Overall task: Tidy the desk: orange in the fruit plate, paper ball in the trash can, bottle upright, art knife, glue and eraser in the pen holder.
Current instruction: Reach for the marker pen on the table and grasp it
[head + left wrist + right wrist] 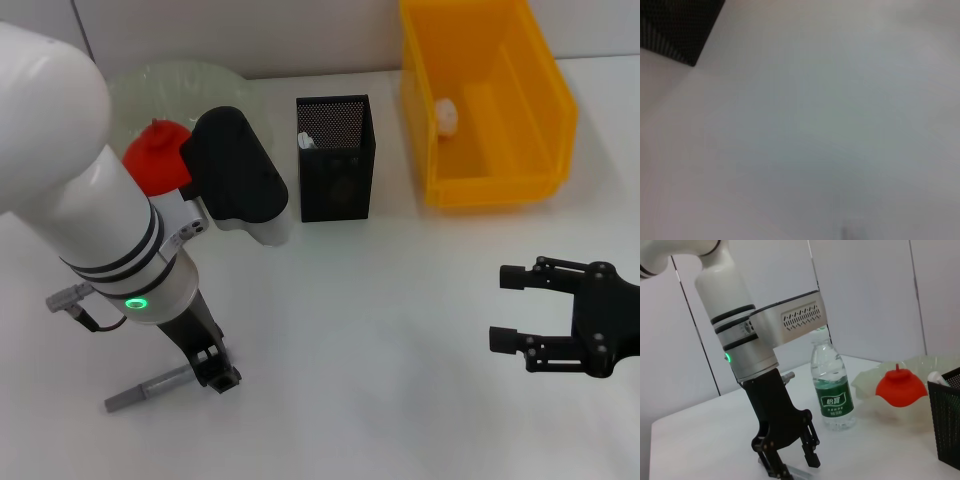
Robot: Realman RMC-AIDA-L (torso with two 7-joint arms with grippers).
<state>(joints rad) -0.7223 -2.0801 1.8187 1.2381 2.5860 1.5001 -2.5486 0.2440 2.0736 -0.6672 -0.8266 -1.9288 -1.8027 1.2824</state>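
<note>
My left gripper (216,374) (792,462) is down at the table near the front left, open, its fingers either side of one end of a grey stick, seemingly the art knife (150,389). The orange (153,160) (900,388) lies in the pale-green fruit plate (175,78) (866,384). The bottle (832,388) stands upright beside the plate; in the head view my left arm hides it. The paper ball (447,114) lies in the yellow trash can (500,185). The black mesh pen holder (336,160) (946,417) (675,27) holds something white. The eraser is out of view. My right gripper (508,307) hovers open at the right.
The white table (400,330) spreads between the two grippers. A pale wall runs behind the plate, pen holder and trash can. My left arm's bulky white forearm (90,200) leans over the table's left side.
</note>
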